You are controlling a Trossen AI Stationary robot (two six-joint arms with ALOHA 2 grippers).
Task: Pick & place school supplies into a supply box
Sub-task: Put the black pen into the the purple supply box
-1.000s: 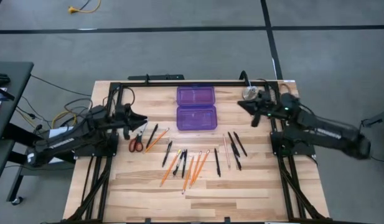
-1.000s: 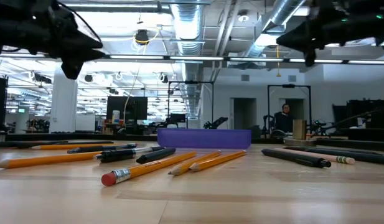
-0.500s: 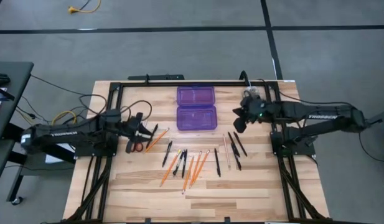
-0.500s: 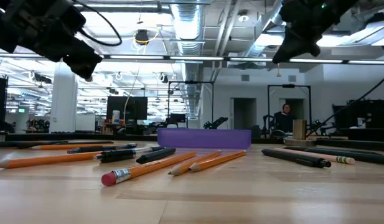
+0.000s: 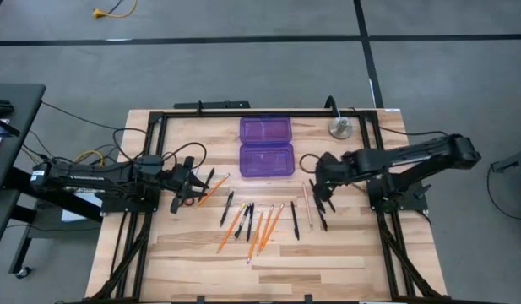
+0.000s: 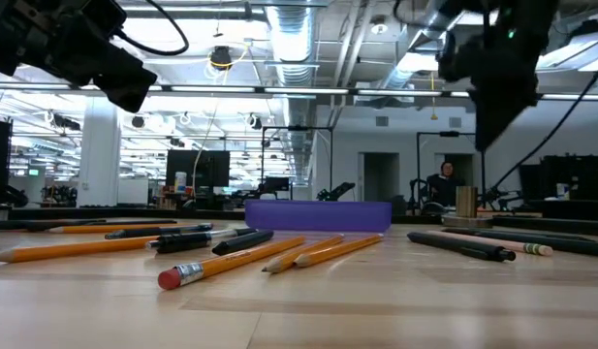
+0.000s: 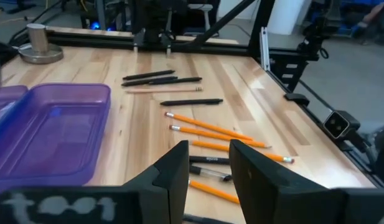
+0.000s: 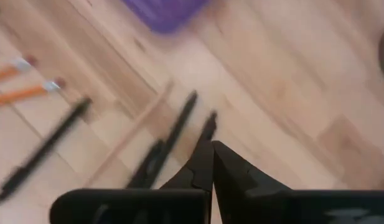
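Reaching in from the left edge of the wooden table, the left gripper is held well above the red-handled scissors, its fingers parted with nothing between them. From the right edge the right gripper points down just above a small cluster of black pens and a pale pencil, its fingers pressed together and empty. The purple supply box lies open near the middle of the far edge, its two hinged halves side by side, and both look empty. In front of it, across the middle of the table, orange pencils and more black pens lie loosely fanned out, none touching the box. Two more pencils or pens lie just beside the scissors, near the left gripper. A round silver metal object stands by the far right corner, well apart from the supplies. Beyond the table a person is visible far off in the room.
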